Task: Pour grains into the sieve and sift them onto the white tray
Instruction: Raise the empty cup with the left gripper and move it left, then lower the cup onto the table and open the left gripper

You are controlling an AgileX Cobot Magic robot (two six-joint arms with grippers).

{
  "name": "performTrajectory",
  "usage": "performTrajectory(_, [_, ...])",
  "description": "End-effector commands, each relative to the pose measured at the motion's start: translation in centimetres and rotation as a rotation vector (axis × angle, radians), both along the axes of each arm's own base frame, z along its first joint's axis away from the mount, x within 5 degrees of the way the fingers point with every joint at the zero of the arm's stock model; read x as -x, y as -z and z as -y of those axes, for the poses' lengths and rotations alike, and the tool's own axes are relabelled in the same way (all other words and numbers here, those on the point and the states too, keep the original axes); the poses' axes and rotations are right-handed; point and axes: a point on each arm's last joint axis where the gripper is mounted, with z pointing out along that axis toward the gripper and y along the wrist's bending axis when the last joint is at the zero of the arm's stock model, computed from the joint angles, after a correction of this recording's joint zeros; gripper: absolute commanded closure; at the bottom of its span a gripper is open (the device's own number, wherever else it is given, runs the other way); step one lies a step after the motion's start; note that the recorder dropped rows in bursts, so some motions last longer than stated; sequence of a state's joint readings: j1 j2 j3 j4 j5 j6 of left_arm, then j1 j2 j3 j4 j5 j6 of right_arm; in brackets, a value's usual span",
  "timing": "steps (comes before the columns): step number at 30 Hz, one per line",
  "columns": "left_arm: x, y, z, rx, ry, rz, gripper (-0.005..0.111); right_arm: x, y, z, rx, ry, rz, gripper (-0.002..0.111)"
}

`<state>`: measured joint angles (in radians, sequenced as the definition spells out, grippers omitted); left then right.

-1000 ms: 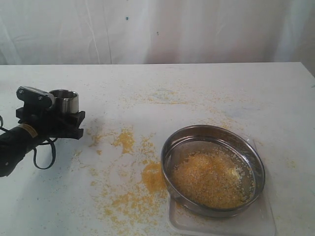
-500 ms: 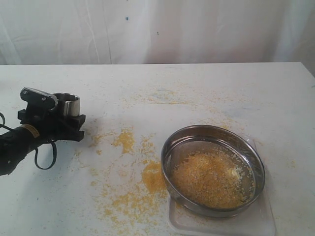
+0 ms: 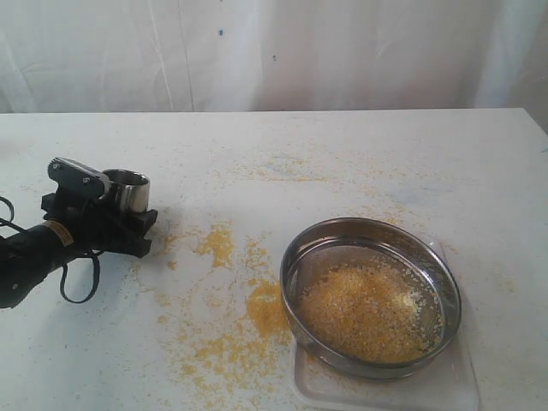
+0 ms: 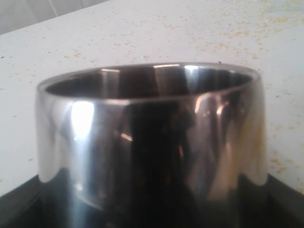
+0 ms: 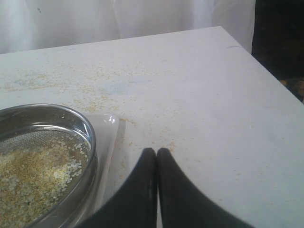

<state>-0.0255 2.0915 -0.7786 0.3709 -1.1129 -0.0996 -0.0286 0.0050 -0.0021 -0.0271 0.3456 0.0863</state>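
Sieve (image 3: pixel 368 224) sits on the white tray (image 3: pixel 385 390) at the near right of the worktop (image 3: pixel 342 154). A bed of grains (image 3: pixel 368 312) lies on its mesh. Loose meal (image 3: pixel 265 310) is scattered on the worktop to the sieve's left.

Left end effector (image 3: pixel 120 218) is at the far left, clamped on the steel cup (image 3: pixel 127 188), which stands upright with its mouth up. In the left wrist view no grain can be made out in the part of its interior that shows.

Right end effector (image 5: pixel 156 161) is clenched on nothing, fingertips pressed together, well above bare worktop.

Governing relation: the sieve and tray corner lie just beside the right end effector but well apart from the left. Being round, the sieve has no long axis to align with. Judgement: pouring appears done, sifting is due, and the right arm is the nearer.
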Motion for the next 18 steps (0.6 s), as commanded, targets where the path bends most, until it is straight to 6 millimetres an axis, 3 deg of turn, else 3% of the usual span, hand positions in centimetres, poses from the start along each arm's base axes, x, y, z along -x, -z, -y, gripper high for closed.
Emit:
performTrajectory(1, [-0.1, -0.2, -0.1, -0.003, 0.0, 0.001, 0.043, 0.0, 0.0, 0.0, 0.008, 0.002, 0.007, 0.108])
performTrajectory(5, [-0.1, -0.1, -0.1, -0.012, 0.002, -0.003, 0.024, 0.0, 0.0, 0.0, 0.008, 0.002, 0.007, 0.108])
performTrajectory(8, [-0.1, -0.2, -0.1, -0.047, 0.017, 0.019, 0.016, 0.0, 0.0, 0.0, 0.008, 0.002, 0.007, 0.108])
performTrajectory(12, [-0.2, -1.4, 0.1, -0.039, 0.038, 0.094, 0.014, 0.0, 0.0, 0.0, 0.008, 0.002, 0.007, 0.108])
performTrajectory(18, [0.0, -5.1, 0.8, 0.025, 0.101, 0.176, 0.014, 0.0, 0.0, 0.0, 0.008, 0.002, 0.007, 0.108])
